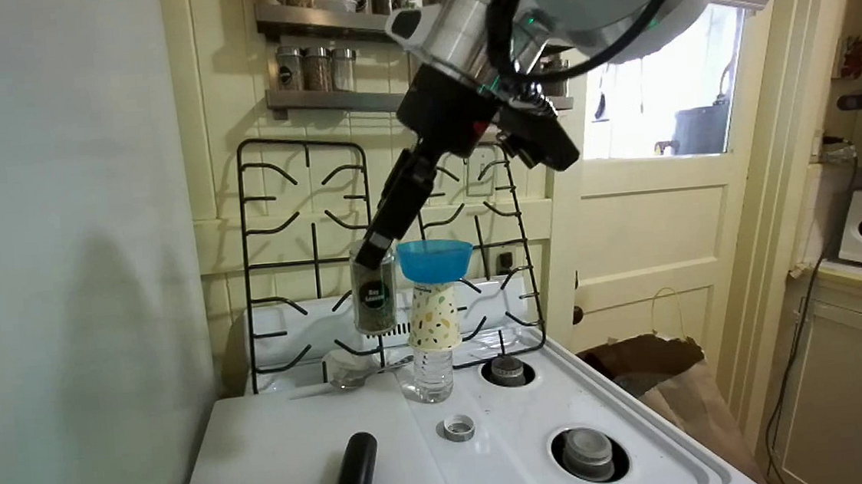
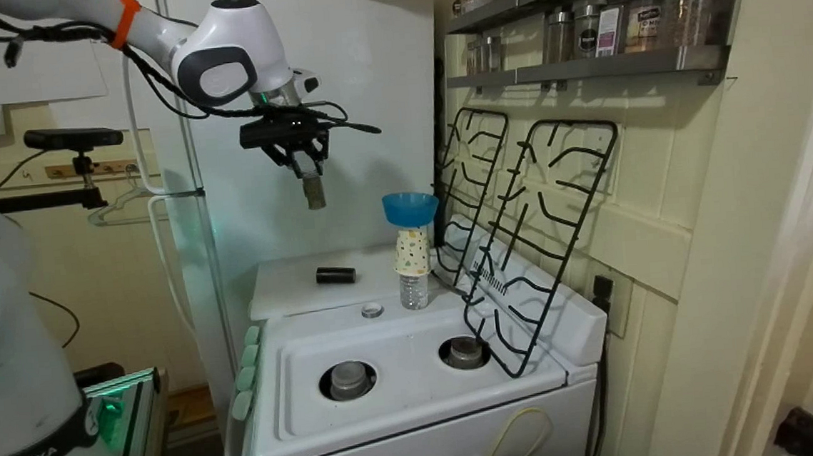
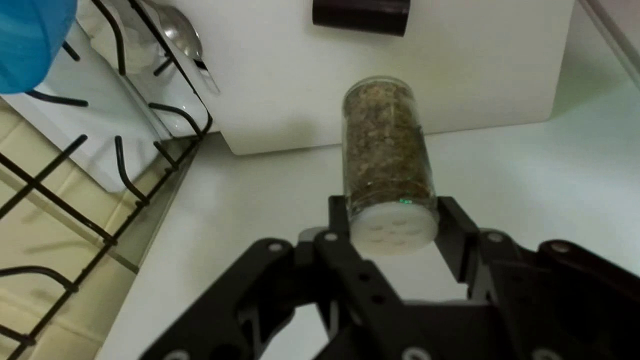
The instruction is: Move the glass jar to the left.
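Observation:
The glass jar, holding dried greenish-brown herbs and bearing a dark round label, hangs in the air above the white stove. My gripper is shut on its upper end, one finger on each side. In the wrist view the jar shows its white perforated top between the fingertips, while its body points away from me. In an exterior view the jar is nearly upright, well above the white board on the stove. No surface touches its bottom.
A stack of blue bowl, patterned cup and clear bottle stands on the stove. A black cylinder lies on the white board. A small ring sits nearby. Black grates lean against the wall behind.

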`<state>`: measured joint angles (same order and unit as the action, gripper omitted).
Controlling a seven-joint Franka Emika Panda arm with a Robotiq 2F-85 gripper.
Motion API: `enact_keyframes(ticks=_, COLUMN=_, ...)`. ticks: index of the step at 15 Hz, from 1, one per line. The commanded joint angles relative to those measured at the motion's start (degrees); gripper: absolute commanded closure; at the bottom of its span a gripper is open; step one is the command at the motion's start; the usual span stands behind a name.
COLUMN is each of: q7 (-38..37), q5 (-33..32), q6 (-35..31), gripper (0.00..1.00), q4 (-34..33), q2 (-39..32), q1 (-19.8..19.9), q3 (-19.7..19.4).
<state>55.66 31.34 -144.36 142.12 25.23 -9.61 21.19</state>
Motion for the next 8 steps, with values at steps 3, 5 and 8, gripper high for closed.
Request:
enact_keyframes(ticks=3, q7=-23.59, q5=-12.83, q6=-2.04, gripper=0.78, q4=-4.75, q2=-8.2, q1=11.68, q3=10.39)
enact_keyframes(ticks=5, q7=-31.55, q5=-17.15, q6=-3.58, gripper=0.78, q4=-6.29, q2=-12.76, q1=5.07, q3=3.64)
enact_keyframes(ticks=8, q7=-27.61, q5=-15.99, q6=-2.47, gripper=0.53, q4=-5.66, q2=-12.31, q1=-0.56, q3=-1.92)
